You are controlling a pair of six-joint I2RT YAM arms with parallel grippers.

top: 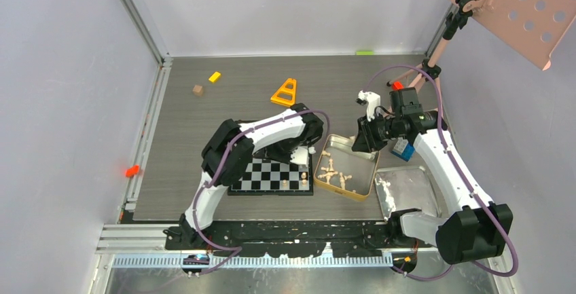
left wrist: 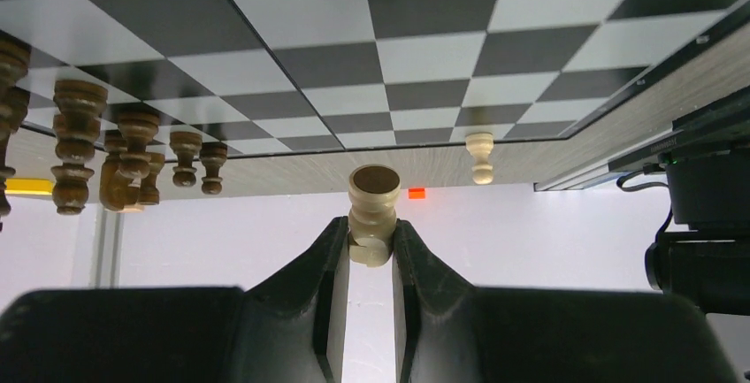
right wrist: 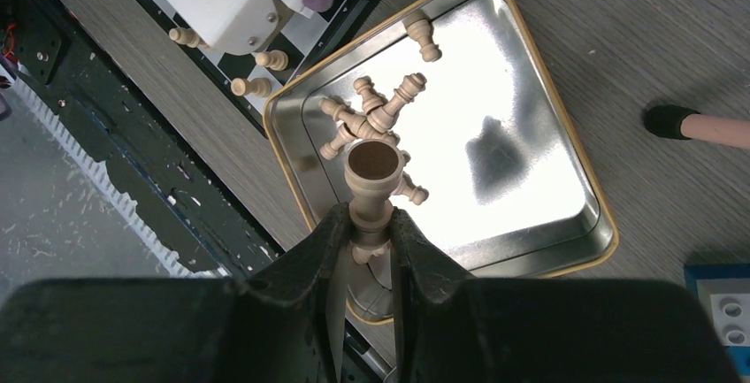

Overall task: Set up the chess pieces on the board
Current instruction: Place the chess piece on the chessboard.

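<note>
Pale chess piece [left wrist: 372,210] pinched in L gripper [left wrist: 370,243], jaws closed on stem, round base facing cam, close to board [left wrist: 416,56] edge. On board: cluster of dark pieces [left wrist: 133,157] upright along one side, several pale pieces [left wrist: 479,156] upright at another edge. Second pale piece [right wrist: 372,184] clamped same way in R gripper [right wrist: 367,233], held over gold tin [right wrist: 539,73] just R of board. Heap of pale pieces [right wrist: 376,113] lying flat in tin. Silver tray [top: 407,185] beside tin, further R.

Left gripper [left wrist: 370,248] clamping a pale chess piece [left wrist: 373,190] over the checkered board [left wrist: 424,47]; dark pieces [left wrist: 133,149] stand at its far side, several pale pieces [left wrist: 480,155] nearer.
</note>
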